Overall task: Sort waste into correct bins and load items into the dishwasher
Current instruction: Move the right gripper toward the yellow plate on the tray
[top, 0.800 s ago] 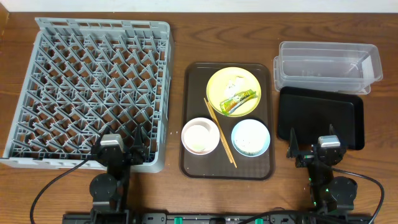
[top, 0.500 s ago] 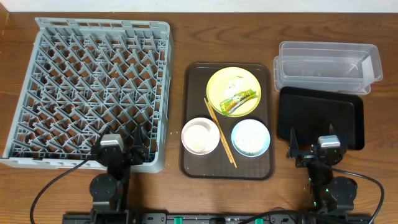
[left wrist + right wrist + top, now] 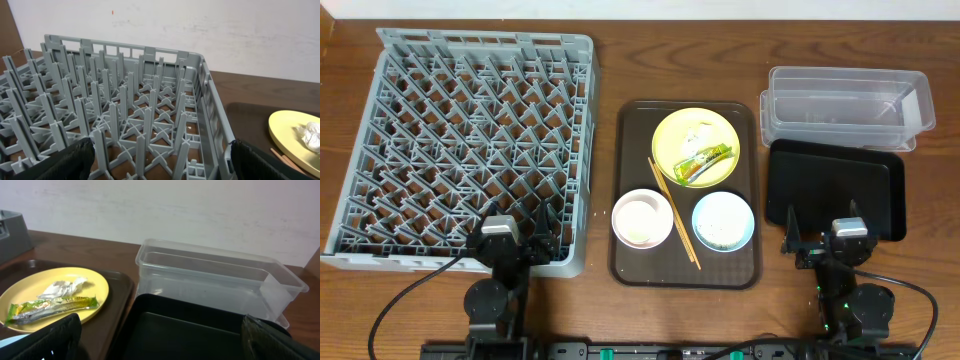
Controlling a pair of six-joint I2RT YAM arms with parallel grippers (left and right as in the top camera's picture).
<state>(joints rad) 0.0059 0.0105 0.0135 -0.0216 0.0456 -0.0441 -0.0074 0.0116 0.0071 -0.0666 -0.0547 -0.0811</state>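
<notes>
A: Start at the left. What of the dish rack [image 3: 465,150]?

B: It is stiff grey plastic, at the far left of the table, and need not be lifted. The left gripper [image 3: 161,164] hangs over its near edge, jaws spread wide with nothing between them.

A: And the dishes?

B: All are on the brown serving tray [image 3: 632,150] in the middle. The white bowl [image 3: 642,218] sits near left. It is hard and probably slippery, so I would pinch its rim, one finger inside and one outside. The chopsticks [image 3: 674,212] lie slantwise between the two bowls. They are thin and light and look apt to roll, so take them across the middle.

A: The waste?

B: The wrapper [image 3: 704,162] lies on the yellow plate [image 3: 668,135] at the tray's far side, with a crumpled white tissue [image 3: 700,133] just beside it. The wrapper is light, soft and crinkly, so pinch any raised fold. The tissue looks soft and can be pinched and picked up. The plate is low and flat, and only its rim offers a hold. The blue bowl [image 3: 735,208], near right, also takes a rim pinch.

A: And the right?

B: The black tray [image 3: 835,185] lies there, with the clear tub [image 3: 840,128] behind it. The right gripper [image 3: 162,340] hovers at the black tray's near edge, jaws wide apart, gripping nothing.
</notes>
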